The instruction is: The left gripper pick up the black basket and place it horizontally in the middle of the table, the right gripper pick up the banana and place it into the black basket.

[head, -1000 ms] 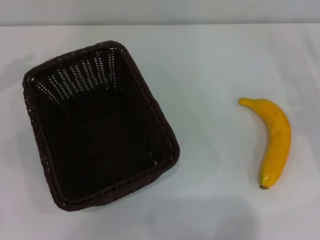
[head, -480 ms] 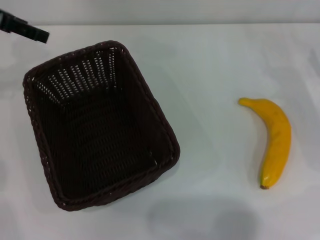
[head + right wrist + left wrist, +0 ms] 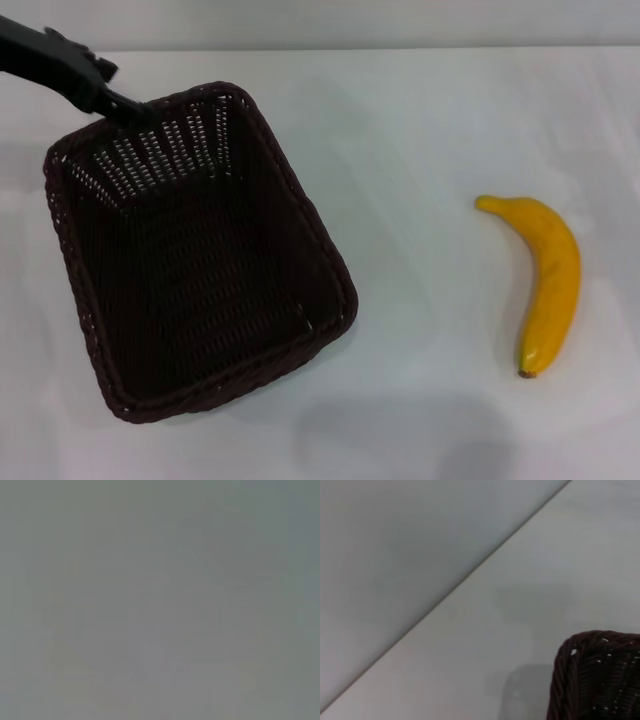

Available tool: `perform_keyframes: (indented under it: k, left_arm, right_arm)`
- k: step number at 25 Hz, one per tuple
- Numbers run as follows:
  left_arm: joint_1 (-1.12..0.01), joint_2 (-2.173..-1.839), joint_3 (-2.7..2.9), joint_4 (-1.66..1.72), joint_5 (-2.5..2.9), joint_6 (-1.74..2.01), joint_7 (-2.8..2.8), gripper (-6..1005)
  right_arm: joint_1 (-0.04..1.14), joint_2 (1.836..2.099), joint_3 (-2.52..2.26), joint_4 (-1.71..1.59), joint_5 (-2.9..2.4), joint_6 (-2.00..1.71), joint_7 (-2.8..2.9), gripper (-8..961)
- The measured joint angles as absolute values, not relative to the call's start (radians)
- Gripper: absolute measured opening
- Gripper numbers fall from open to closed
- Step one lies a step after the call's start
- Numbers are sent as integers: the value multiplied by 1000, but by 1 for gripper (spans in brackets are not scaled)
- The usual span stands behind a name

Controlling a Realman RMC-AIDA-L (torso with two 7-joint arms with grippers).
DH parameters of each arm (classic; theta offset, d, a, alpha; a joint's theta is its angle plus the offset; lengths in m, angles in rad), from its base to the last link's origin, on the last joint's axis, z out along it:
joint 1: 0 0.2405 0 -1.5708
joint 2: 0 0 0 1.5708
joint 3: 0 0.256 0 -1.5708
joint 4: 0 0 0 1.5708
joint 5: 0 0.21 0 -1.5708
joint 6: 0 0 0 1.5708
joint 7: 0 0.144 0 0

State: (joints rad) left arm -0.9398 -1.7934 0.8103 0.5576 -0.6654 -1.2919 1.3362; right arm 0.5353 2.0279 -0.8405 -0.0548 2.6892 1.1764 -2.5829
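One black basket [image 3: 200, 255] and one banana [image 3: 545, 280] lie well apart on the table [image 3: 420, 140], the left gripper [image 3: 120, 103] over the basket's far rim, fingers spread wide.

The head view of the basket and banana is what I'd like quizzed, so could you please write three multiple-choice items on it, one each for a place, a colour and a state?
1. Where does the banana lie?
A. inside the basket
B. on the table, to the right of the basket and apart from it
C. held by a gripper

2. What colour is the black basket?
A. dark brown-black
B. white
C. yellow

3. What does the basket hold?
A. a banana
B. a cup
C. nothing

Answers:
1. B: bare white table separates the banana from the basket.
2. A: its woven sides and rim are dark throughout.
3. C: only its own woven floor shows inside, while the left gripper reaches in at its far left corner.
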Motion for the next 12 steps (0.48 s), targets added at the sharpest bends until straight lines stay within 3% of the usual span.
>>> perform_keyframes:
  k: [12]
  left_arm:
    - [-928, -1829, 805, 479, -665, -1186, 1434, 821]
  right_arm:
    - [541, 2028, -842, -57, 2689, 1185, -2573, 844]
